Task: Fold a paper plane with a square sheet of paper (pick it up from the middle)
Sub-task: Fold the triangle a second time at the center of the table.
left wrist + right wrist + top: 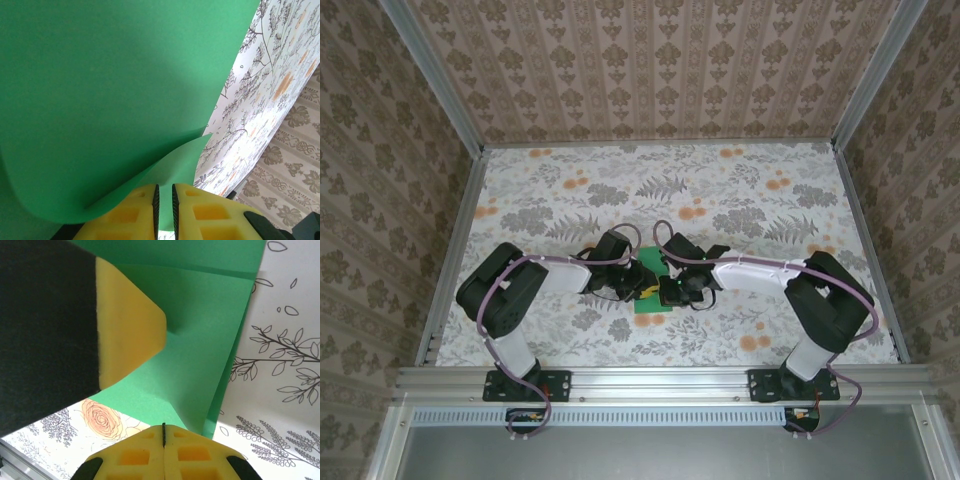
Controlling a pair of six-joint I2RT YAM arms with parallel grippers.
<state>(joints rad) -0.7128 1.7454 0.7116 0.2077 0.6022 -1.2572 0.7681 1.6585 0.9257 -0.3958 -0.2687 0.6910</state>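
Note:
The square sheet of paper is bright green and lies partly folded on the tablecloth between my two grippers. My left gripper sits at its left side. In the left wrist view the paper rises as a curved wall, and a lower flap runs down to my left gripper, whose pads stand a narrow slit apart. My right gripper is at the paper's right side. In the right wrist view it is shut at the near edge of the paper. A left fingertip dents the sheet there.
A floral tablecloth covers the table. Patterned walls stand on three sides. An aluminium rail runs along the near edge by the arm bases.

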